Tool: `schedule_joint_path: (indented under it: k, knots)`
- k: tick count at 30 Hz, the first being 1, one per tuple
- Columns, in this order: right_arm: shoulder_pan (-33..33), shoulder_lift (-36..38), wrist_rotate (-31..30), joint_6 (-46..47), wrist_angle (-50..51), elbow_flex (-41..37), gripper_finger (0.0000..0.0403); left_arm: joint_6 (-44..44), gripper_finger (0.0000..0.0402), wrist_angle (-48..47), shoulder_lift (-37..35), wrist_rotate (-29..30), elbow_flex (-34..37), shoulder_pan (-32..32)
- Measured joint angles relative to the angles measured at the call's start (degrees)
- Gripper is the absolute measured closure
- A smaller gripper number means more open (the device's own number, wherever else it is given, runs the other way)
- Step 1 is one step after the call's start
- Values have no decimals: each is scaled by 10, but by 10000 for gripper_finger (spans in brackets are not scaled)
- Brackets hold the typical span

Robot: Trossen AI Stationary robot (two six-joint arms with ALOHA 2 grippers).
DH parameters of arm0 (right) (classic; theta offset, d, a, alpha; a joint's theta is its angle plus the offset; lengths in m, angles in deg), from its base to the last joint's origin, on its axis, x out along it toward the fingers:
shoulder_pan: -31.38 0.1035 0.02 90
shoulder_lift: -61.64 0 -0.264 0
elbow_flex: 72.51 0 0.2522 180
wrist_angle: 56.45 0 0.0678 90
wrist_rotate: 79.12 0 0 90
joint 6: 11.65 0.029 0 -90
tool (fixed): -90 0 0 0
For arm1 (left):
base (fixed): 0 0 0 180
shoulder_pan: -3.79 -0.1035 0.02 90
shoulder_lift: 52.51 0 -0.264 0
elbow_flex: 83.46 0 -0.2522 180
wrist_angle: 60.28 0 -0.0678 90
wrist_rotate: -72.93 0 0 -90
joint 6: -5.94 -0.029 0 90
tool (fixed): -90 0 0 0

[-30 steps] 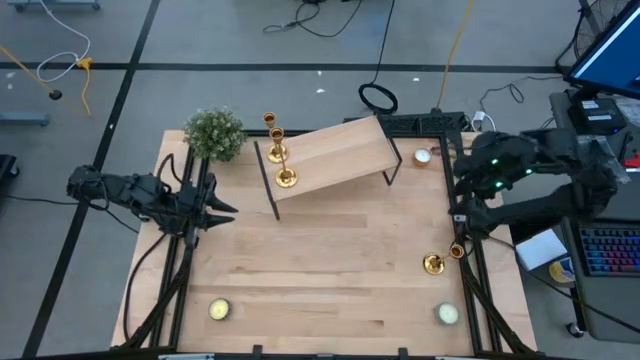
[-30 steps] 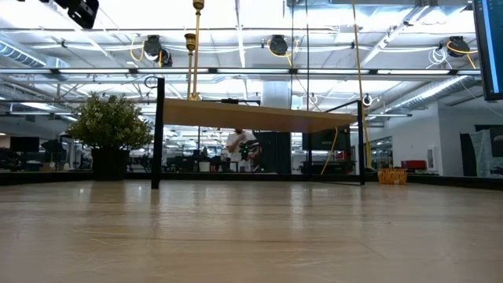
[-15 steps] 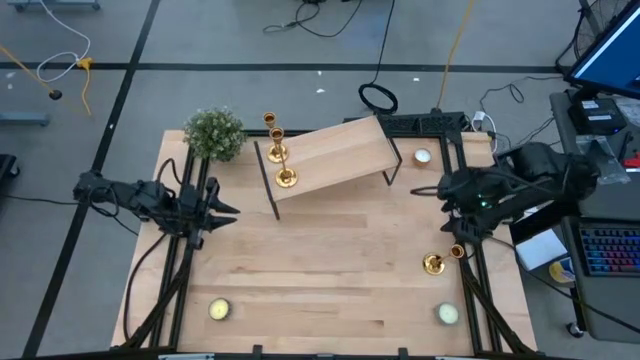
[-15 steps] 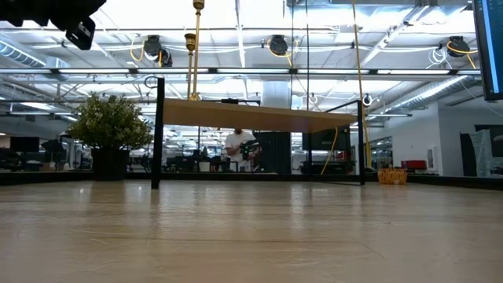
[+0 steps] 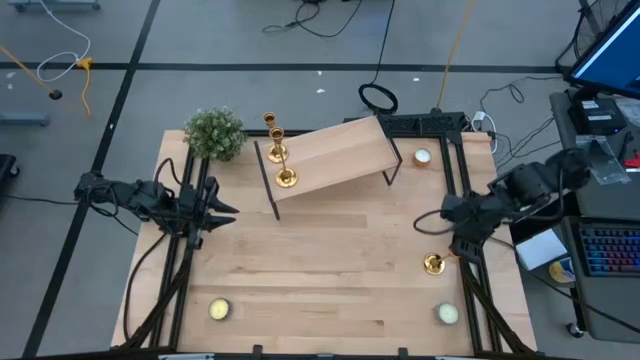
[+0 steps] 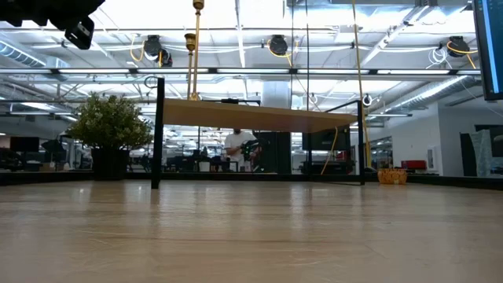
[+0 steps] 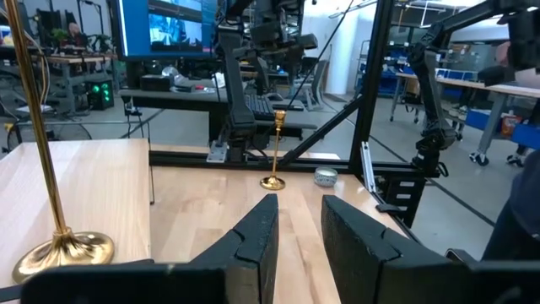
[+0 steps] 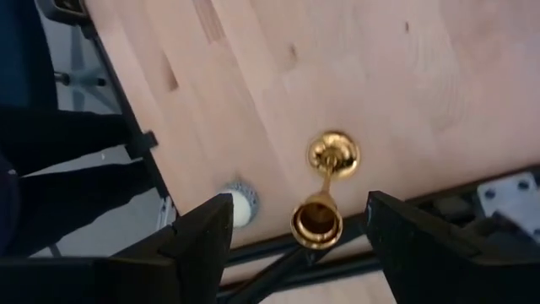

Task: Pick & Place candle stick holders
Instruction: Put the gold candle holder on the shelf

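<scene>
approach step in hand: right end effector held open above candle stick holder on table; descent and closing on stem judged next. left end effector nearly closed, empty.

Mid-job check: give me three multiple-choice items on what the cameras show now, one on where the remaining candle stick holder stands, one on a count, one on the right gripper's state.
1. Where does the lone candle stick holder stand?
A. On the raised shelf
B. On the table near its right edge
C. Beside the plant

2. How many candle stick holders stand on the raised wooden shelf?
A. None
B. Two
C. Three

3. What is the right gripper doing?
A. Open above the holder
B. Shut on the holder
C. Carrying a tealight

Answers:
1 B: the high view shows it on the table by the right frame.
2 B: two gold ones stand at the shelf's left end.
3 A: the right wrist view shows the fingers spread either side of the holder's cup, not touching it.
</scene>
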Motion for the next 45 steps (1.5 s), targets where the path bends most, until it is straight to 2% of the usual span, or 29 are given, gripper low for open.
schedule_joint_path:
  k: [9,19,34,45]
  knots:
    - [62,27,-2,125,0,-58,147,4,309,0,0,0,0,0]
    - [77,76,-3,236,0,-124,144,14,309,1,0,0,0,0]
    - [77,81,2,234,0,-172,147,14,309,5,0,0,0,0]
    - [76,85,1,209,0,-173,147,11,309,5,0,0,0,0]
